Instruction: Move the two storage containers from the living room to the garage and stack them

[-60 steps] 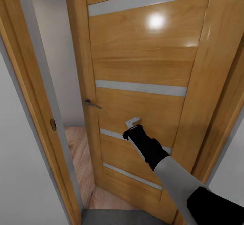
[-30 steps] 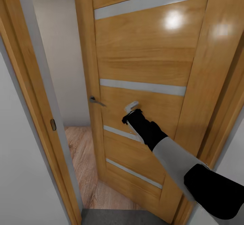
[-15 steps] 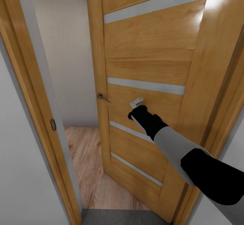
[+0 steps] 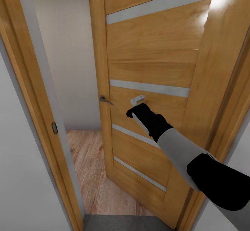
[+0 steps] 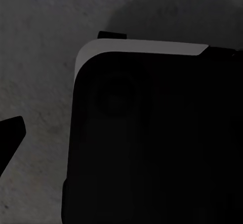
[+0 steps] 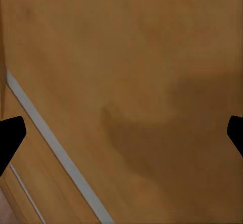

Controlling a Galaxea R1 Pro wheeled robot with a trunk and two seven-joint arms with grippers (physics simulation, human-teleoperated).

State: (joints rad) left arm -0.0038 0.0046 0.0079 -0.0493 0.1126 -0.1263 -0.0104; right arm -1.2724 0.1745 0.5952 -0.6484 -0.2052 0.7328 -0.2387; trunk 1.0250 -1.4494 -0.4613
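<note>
Right gripper (image 4: 136, 102) up against the wooden door (image 4: 152, 53), arm stretched forward from lower right of the head view. In the right wrist view its two black fingertips (image 6: 11, 135) sit far apart at the frame edges, so jaws wide open, nothing held, door panel and a pale inlay stripe (image 6: 55, 153) between them. Door handle (image 4: 105, 100) just left of the gripper, not touched. Door stands ajar; gap on its left shows light wood-plank floor (image 4: 86, 168) and a cream wall (image 4: 69, 57) beyond. Door frame (image 4: 33, 85) at left with a strike plate (image 4: 54, 128). Grey floor strip (image 4: 118, 223) at the bottom edge. Left wrist view: one black fingertip (image 5: 9, 138) over speckled grey concrete (image 5: 35, 57), dark robot body (image 5: 152, 143) alongside; left gripper opening cannot be told. Containers not visible here.
</note>
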